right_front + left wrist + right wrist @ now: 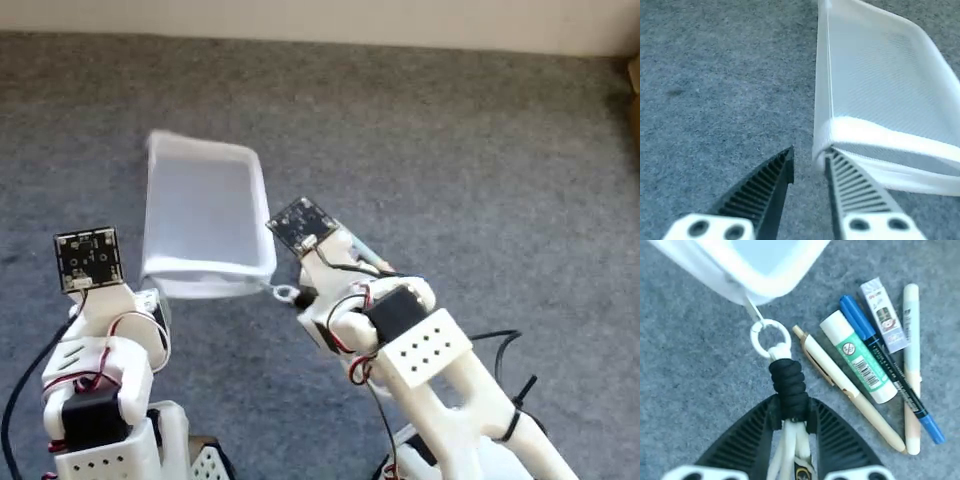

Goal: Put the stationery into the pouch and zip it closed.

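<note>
Grey carpet (450, 130) — right gripper (792, 409) clamps pull cord (788, 385) of pouch (205, 210)

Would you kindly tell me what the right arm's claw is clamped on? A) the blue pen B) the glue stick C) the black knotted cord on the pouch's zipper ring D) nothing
C: the right claw is shut on the black knotted cord tied to the zipper ring of the pouch, while the blue pen and glue stick lie loose beside it.
</note>
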Tool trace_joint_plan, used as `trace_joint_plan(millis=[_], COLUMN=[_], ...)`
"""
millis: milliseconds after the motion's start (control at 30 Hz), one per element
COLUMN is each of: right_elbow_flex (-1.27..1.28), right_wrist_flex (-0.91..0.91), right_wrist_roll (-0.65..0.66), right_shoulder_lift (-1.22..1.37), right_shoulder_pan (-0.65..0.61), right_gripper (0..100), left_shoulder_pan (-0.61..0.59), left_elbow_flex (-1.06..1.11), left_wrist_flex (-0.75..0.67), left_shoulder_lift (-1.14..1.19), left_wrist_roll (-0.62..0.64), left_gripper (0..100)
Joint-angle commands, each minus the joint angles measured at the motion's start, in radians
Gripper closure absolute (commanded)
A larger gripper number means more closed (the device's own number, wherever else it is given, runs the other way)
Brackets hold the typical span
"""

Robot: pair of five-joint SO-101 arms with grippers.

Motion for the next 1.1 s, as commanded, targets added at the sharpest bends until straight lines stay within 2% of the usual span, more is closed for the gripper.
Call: trace_joint_plan(millis=[0,233,833,1067], right_elbow_flex=[-0.113,-0.193,-0.364,-0.363], right_wrist_flex=[0.033,0.051,0.165,0.197], right_wrist_roll=[-0.034,-0.069,-0.101,-0.091], right_shoulder_lift=[-0.076,-0.117,-0.179,-0.18], right_shoulder_pan=[-0.033,-0.035,-0.099,-0.097], right_gripper=[99.3,99.3,99.3,99.3], left_shoulder_pan=[-0.013,0.067,0.061,0.061], left_elbow_flex=[-0.008,0.016,0.07,0.028], left_wrist_flex=[-0.018,-0.021,-0.057,-0.055], left_shoulder_lift=[0.002,0.004,0.004,-0.005], left_wrist_roll=[0.005,-0.043,-0.043,-0.043], left_gripper=[77,76,77,91])
